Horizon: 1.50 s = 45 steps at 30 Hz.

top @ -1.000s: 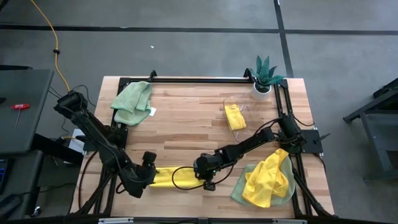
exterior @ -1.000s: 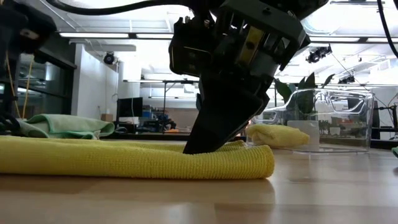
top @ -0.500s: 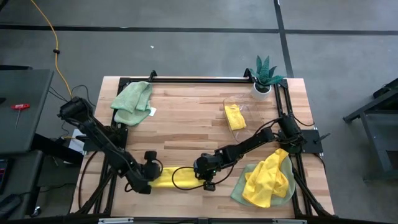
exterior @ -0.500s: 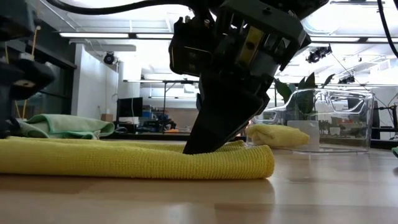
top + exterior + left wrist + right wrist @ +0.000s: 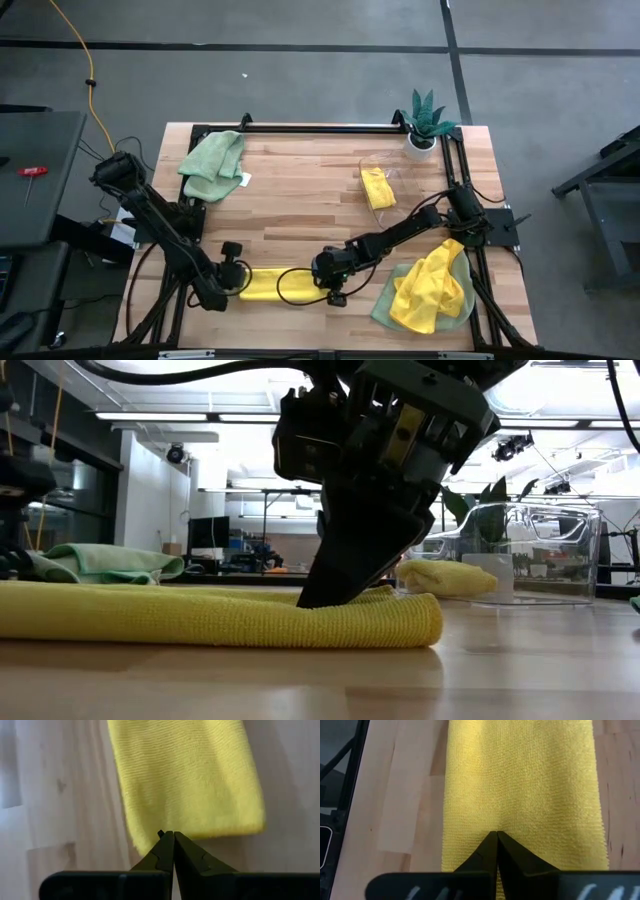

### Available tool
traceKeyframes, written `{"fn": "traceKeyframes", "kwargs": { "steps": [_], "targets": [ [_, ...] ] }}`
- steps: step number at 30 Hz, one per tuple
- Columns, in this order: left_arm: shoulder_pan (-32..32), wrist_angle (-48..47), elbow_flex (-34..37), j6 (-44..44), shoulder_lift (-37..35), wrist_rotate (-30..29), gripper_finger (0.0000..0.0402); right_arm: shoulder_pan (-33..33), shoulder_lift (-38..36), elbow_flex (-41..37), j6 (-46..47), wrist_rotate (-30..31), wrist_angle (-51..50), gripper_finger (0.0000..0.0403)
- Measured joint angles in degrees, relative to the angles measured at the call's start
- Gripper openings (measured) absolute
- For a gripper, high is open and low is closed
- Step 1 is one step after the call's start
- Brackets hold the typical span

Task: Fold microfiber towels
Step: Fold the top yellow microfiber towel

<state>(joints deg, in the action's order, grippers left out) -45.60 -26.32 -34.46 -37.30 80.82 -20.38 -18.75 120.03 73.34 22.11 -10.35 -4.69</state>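
Yellow towel (image 5: 272, 284), folded into a long flat strip, lies on the wooden table (image 5: 300, 200) close to the front edge, between the two arms; in the low view it (image 5: 210, 615) looks like a thick soft band with a rounded end. The left gripper (image 5: 236, 281) sits at the strip's left end; its two fingers are pressed tight together, and in the left wrist view the tips (image 5: 172, 840) meet right at the edge of the cloth (image 5: 185, 775); I cannot tell if any cloth is caught between them. The right gripper (image 5: 334, 288) is at the strip's other end; its fingers are pressed together too, and they push down on top of the towel (image 5: 520, 785), with the tips (image 5: 497, 837) resting on the yellow cloth; the low view shows this gripper (image 5: 325, 598) leaning over with its point sunk into the towel.

Another yellow towel (image 5: 432, 285) lies bunched up on a pale green towel (image 5: 385, 308) near the table's front right corner; a second green towel (image 5: 212, 165) lies crumpled near the back left corner. A small folded yellow towel (image 5: 377, 187) sits in a clear box (image 5: 396, 168) toward the back right; a little potted plant (image 5: 425, 122) stands at the back right corner.
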Motion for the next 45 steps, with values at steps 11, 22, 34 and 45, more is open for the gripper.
{"fn": "traceKeyframes", "kwargs": {
  "steps": [11, 22, 34, 45],
  "targets": [
    [0.2, -8.9, 0.0, 0.4, -13.7, -3.0, 0.0006, 0.0, 0.0, 0.0, 0.0, 0.0, -0.4, 0.0],
    [0.2, -1.0, 0.0, 1.7, -13.0, -3.5, 0.0064, 0.0, 0.0, 0.0, -0.1, 0.0, -0.4, 0.0],
    [0.2, 13.5, 0.0, 11.7, -4.5, 2.5, 0.0202, 0.0, 0.0, 0.0, -0.1, -0.1, -0.5, 0.0],
    [-1.0, 16.9, 0.0, 14.9, 6.1, 3.3, 0.0222, 0.0, 0.0, 0.0, -0.1, -0.1, -0.7, 0.0]
  ]
}}
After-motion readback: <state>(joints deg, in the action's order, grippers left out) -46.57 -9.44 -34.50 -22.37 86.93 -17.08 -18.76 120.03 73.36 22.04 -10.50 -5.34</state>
